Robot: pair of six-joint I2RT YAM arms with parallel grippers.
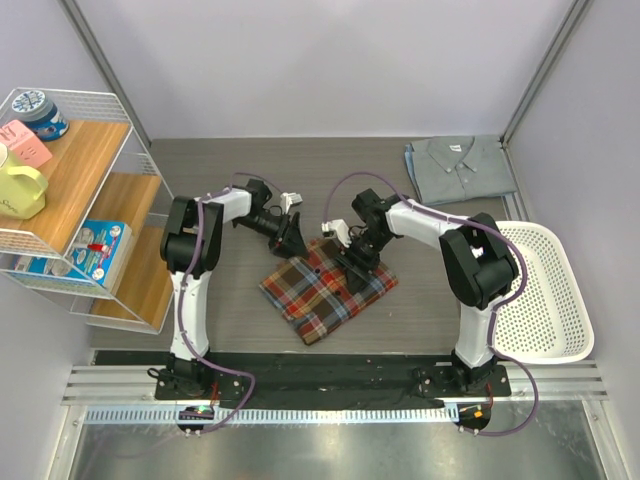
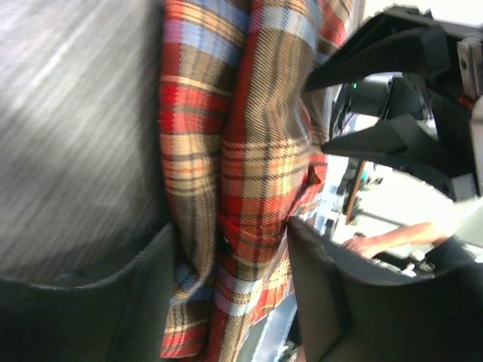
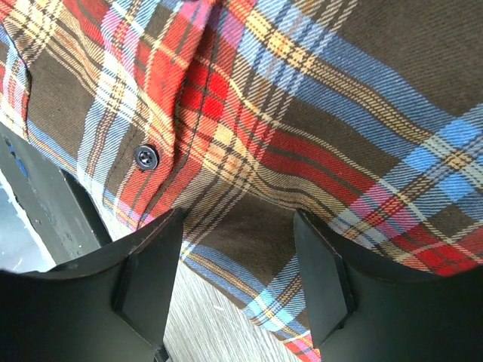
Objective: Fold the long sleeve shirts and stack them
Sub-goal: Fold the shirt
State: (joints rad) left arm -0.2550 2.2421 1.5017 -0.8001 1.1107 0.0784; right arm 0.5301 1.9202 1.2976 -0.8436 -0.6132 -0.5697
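The plaid long sleeve shirt (image 1: 325,287) lies folded on the table between the two arms. The grey-blue long sleeve shirt (image 1: 458,168) lies folded at the back right. My left gripper (image 1: 291,232) is at the plaid shirt's far left corner. In the left wrist view its jaws (image 2: 230,234) stand apart with a bunched fold of plaid cloth (image 2: 226,151) between them, pressing on the left finger. My right gripper (image 1: 353,254) hangs over the shirt's far right edge. It (image 3: 240,219) is open above the plaid hem (image 3: 256,249), with nothing pinched.
A white mesh basket (image 1: 545,300) stands at the right, close to the right arm's base. A wire and wood shelf (image 1: 75,215) with a yellow mug (image 1: 20,190) and boxes fills the left side. Walls close the back and both sides.
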